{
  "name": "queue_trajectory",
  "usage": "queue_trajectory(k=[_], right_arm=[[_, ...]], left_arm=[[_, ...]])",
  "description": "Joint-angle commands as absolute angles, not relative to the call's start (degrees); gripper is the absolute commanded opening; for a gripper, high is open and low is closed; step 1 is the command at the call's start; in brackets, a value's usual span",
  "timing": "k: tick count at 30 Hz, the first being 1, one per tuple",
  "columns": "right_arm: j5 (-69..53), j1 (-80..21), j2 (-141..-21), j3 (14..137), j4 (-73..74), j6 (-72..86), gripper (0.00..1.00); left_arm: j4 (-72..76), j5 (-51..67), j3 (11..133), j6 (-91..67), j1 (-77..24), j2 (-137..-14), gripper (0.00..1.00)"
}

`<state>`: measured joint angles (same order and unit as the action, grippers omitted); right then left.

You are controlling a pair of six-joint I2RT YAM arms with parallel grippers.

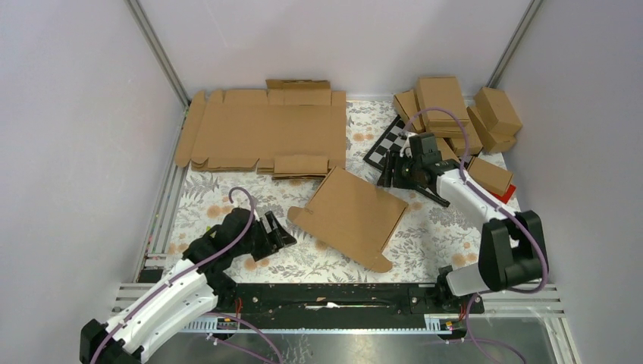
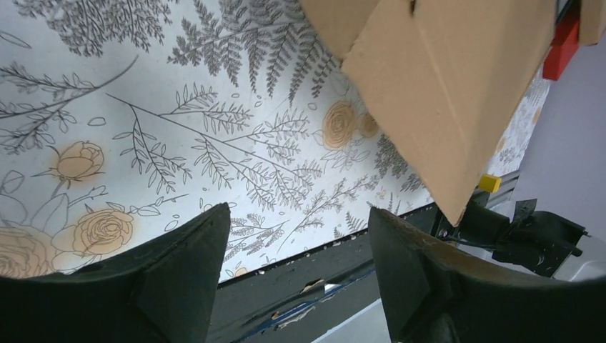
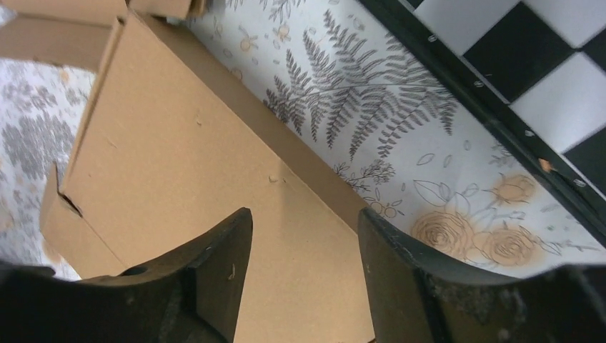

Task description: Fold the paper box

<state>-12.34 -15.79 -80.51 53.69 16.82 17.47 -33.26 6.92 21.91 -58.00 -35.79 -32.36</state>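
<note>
- Floral-printed matting covers the table between plain grey walls, and the paper box (image 1: 352,216) lies at its middle as one loose, partly folded blank.
- Its longer edges run roughly from 10 o'clock to 4 o'clock in the overhead view. A small flap sticks out at its 9 o'clock corner and a rounded tab at its 5 o'clock corner.
- In the left wrist view the near part of the board seems to ride up off the mat rather than lie flat, though how far is hard to tell.
- The right gripper (image 1: 388,173) sits at the box's 1 o'clock edge. Its own camera shows the far edge of the panel running under the gap between the fingers (image 3: 214,271).
- Those jaws stand moderately apart with nothing pinched that I can see.
- The left gripper (image 1: 282,236) waits just beside the 9 o'clock flap. From its wrist the board lies ahead toward 1 o'clock, outside the jaws, which are spread wide over bare mat.
- My judgement is that the right arm is nearer, already over the board, so an edge pinch or press there looks like the next move. The left arm must first reach toward 2 o'clock.
- Farther out, the stack of flat blanks (image 1: 265,129) lies at 11 o'clock, the checkered board (image 1: 385,142) at 1 o'clock and the pile of finished boxes (image 1: 462,114) at 2 o'clock.
</note>
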Motion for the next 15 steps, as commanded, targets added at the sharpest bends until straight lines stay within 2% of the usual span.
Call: queue_trajectory(k=[1, 8, 15], right_arm=[[-19.9, -15.6, -85.5, 57.4, 15.4, 12.4, 0.62], [-22.1, -15.5, -92.4, 58.8, 15.3, 12.8, 0.53], [-23.3, -14.3, -95.0, 59.2, 15.3, 12.8, 0.33]], left_arm=[[-24.0, 11.8, 19.7, -60.6, -35.5, -34.6, 0.73], [-22.5, 11.6, 18.8, -59.8, -35.5, -36.0, 0.73], [-22.2, 11.0, 18.5, -58.9, -35.5, -36.1, 0.73]])
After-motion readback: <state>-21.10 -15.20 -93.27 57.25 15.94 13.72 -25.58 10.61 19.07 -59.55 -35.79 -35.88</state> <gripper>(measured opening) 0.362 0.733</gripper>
